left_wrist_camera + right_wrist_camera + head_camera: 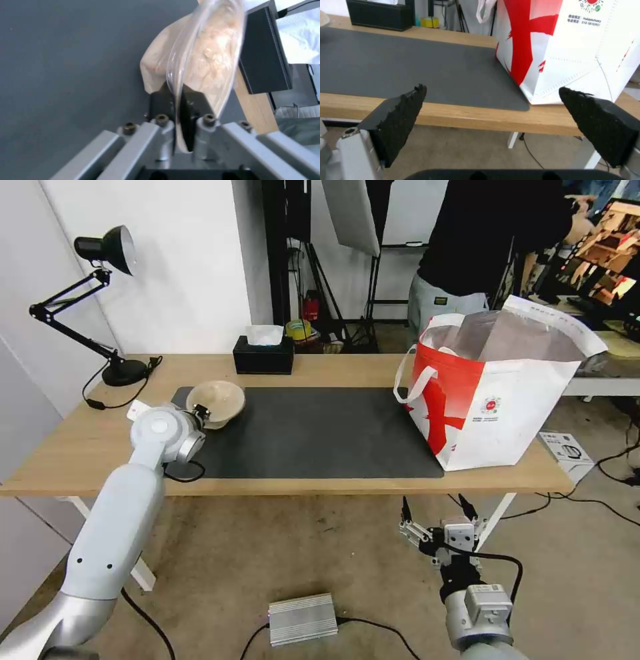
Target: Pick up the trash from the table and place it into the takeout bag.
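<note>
A tan pulp bowl [217, 403] is tilted at the left end of the dark grey mat [313, 433] on the light-wood table [80, 447]. My left gripper [200, 415] is shut on the bowl's near rim; in the left wrist view the black pads [160, 102] pinch the rim of the bowl [213, 57], which is covered with clear film. The takeout bag [493, 400], white with a red pattern and foil lining, stands open at the table's right end. My right gripper [437, 508] is open just in front of the table's front edge, above table height, its pads [403, 110] wide apart, facing the bag [573, 42].
A black tissue box [263, 355] sits at the table's back edge, and a black desk lamp [100, 300] at the back left. A person stands behind the bag. A metal box [302, 619] and cables lie on the floor.
</note>
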Controlling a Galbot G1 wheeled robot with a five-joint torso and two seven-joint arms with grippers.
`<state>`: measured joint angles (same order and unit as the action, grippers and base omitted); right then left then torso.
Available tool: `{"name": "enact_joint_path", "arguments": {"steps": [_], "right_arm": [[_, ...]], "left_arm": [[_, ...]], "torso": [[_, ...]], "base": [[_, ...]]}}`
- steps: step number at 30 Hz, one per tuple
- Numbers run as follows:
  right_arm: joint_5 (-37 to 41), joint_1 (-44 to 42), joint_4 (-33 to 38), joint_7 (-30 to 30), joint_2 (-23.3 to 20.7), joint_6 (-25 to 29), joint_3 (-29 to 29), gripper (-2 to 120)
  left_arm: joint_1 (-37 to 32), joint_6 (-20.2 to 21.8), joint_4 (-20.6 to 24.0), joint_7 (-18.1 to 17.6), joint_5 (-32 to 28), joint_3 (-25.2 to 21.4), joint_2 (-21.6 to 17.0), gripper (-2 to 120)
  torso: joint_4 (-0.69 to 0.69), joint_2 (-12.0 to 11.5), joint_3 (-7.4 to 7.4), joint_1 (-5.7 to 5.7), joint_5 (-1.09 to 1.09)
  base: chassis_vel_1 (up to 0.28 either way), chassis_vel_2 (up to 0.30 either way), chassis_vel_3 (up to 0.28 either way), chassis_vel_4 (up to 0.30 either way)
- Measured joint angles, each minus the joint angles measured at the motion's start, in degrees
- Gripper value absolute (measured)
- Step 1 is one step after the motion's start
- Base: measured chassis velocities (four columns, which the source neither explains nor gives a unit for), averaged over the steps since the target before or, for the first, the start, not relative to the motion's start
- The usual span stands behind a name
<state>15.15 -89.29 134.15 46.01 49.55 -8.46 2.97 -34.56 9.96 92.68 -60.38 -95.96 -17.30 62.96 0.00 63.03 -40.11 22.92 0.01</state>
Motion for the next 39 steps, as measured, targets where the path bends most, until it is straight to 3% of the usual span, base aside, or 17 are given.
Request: {"name": "enact_joint_path", "arguments": {"steps": [16,27,32,36,39], "right_arm": [[0.00,0.00,0.00,0.00,0.00,0.00,0.00,100],[0.00,0.00,0.00,0.00,-0.01,0.00,0.00,100],[0.00,0.00,0.00,0.00,-0.01,0.00,0.00,100],[0.00,0.00,0.00,0.00,-0.01,0.00,0.00,100],[0.00,0.00,0.00,0.00,0.00,0.00,0.00,100]], "left_arm": [[-1.35,0.04,2.48,3.31,0.70,0.57,-0.37,0],[0.09,-0.06,10.02,8.01,-1.12,3.90,-4.06,0],[0.95,-0.28,11.87,12.10,-1.47,5.58,-5.97,0],[2.95,-3.83,13.65,18.74,-1.55,8.13,-7.60,0],[3.89,-5.03,14.21,21.24,-1.65,9.24,-8.12,0]], "torso": [[0.00,-0.01,0.00,0.00,-0.01],[0.00,-0.01,0.00,0.00,0.00],[0.01,-0.01,0.00,0.00,-0.01],[0.00,-0.01,0.00,0.00,-0.01],[0.00,-0.01,0.00,0.00,0.00]], "base": [[0.000,0.000,0.000,0.000],[0.000,0.000,0.000,0.000],[0.000,0.000,0.000,0.000],[0.000,0.000,0.000,0.000],[0.000,0.000,0.000,0.000]]}}
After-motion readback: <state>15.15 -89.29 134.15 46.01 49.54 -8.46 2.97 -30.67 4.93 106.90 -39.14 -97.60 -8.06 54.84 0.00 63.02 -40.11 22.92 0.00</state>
